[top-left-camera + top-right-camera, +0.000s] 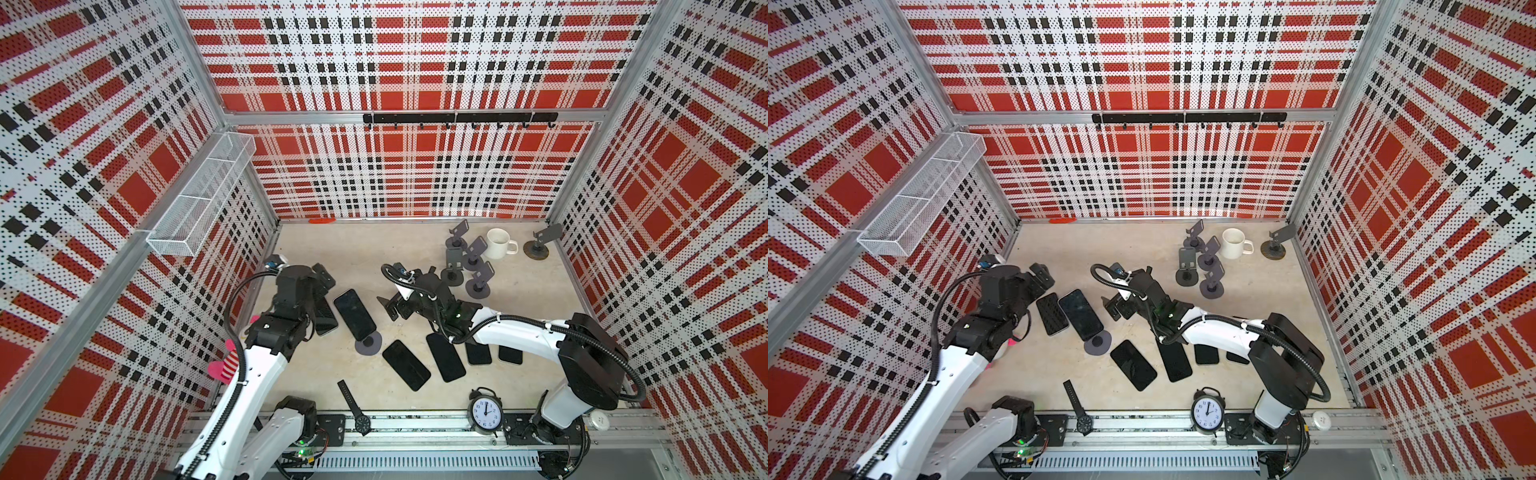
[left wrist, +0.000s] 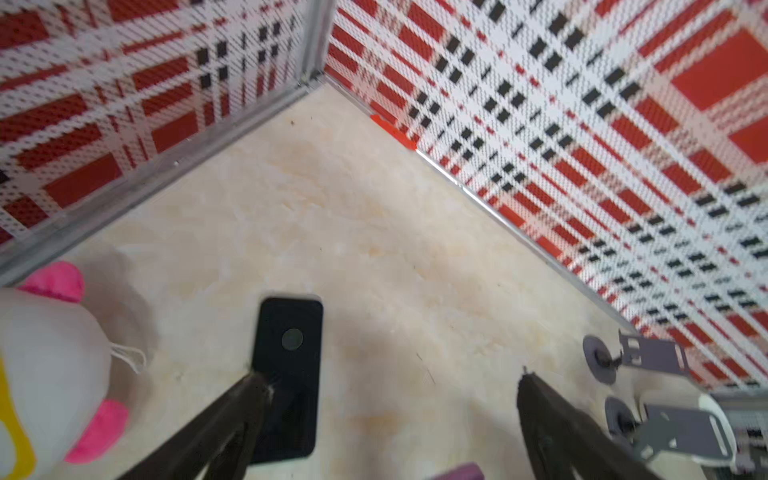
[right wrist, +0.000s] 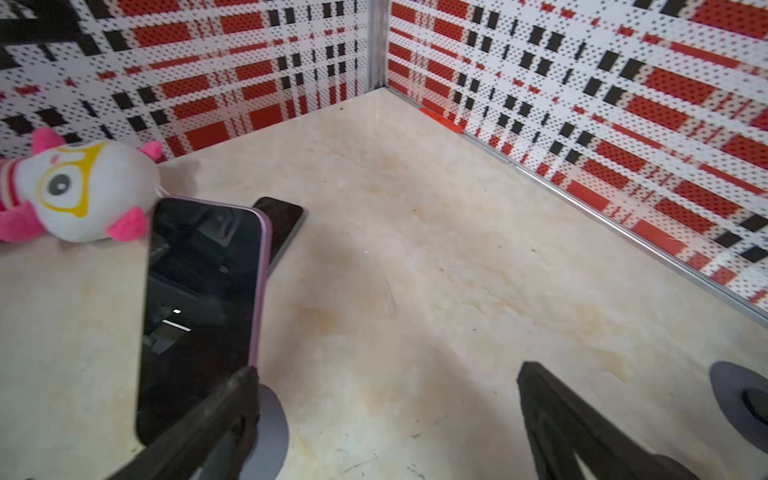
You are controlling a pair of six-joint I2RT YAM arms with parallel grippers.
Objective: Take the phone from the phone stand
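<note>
Two wide, empty jaws: left gripper (image 2: 393, 376) near stand (image 1: 368, 344), right gripper (image 3: 388, 372) beside it, phone (image 1: 354, 313) resting on stand. Clip the phone's edge while closing and you'll tip both over.

The beige tabletop (image 1: 353, 249) bears flat phones (image 1: 405, 365), stands (image 1: 477, 289), a mug (image 1: 498, 245).
</note>
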